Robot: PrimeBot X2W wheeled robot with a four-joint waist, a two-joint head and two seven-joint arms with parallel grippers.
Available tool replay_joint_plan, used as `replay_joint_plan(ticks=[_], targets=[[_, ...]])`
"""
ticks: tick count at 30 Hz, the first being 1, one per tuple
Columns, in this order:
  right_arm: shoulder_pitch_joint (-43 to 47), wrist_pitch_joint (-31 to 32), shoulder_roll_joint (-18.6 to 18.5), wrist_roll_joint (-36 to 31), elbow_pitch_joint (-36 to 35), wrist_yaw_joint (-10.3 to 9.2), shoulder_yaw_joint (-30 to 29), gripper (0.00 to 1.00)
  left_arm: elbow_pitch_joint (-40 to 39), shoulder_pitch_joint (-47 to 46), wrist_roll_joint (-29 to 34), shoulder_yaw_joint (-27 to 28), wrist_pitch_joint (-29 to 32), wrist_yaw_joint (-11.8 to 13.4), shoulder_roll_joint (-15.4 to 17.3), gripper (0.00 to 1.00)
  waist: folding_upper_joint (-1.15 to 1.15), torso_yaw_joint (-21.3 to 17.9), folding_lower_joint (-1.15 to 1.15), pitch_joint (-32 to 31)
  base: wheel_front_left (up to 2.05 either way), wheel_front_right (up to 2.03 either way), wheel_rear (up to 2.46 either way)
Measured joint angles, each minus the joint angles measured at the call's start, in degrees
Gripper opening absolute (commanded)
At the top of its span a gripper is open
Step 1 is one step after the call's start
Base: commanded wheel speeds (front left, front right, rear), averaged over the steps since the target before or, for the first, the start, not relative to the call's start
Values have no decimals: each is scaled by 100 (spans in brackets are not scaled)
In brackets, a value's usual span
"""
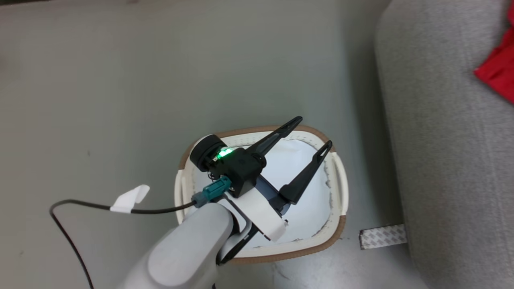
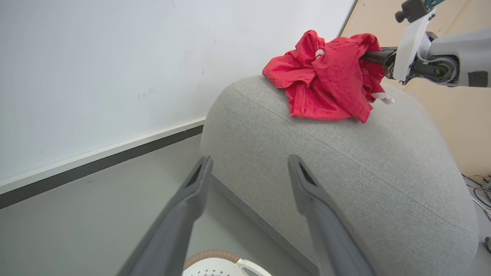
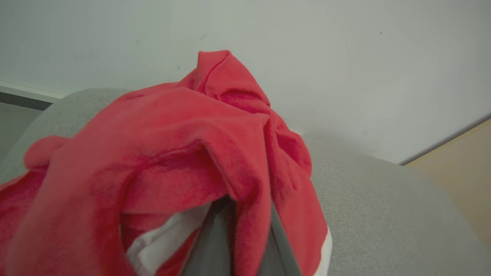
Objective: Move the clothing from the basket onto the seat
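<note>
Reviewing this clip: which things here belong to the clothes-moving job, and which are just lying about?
Belongs to the job:
- the clothing, heaped on the seat
- the basket
- the right gripper, fingers buried in the clothing
- the left gripper, open above the basket

Just lying about:
- the tape strip on the floor

The floor [image 1: 160, 80] is smooth and grey-green, with a few tiny dark spots. A short strip of grey patterned tape [image 1: 381, 237] is stuck to it, right by the bottom of the big light grey sofa [image 1: 441, 140]. Behind the sofa is a plain white wall [image 2: 115, 57] with a white edge and a dark strip [image 2: 96, 166] along its bottom, and off to one side is a tan surface [image 2: 460, 126] with some thin wires [image 2: 479, 189] near it.
</note>
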Motion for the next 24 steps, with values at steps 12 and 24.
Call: replay_joint_plan(ticks=[12, 24], targets=[[-81, 878, -85, 368, 563, 0, 1369, 100, 75, 89, 24, 100, 0, -1, -41, 100, 0, 146, -1, -110, 0, 0, 0], [227, 1056, -168, 1060, -2, 0, 3038, 100, 189, 885, -122, 436, 0, -10, 49, 100, 0, -159, -1, -1310, 0, 0, 0]])
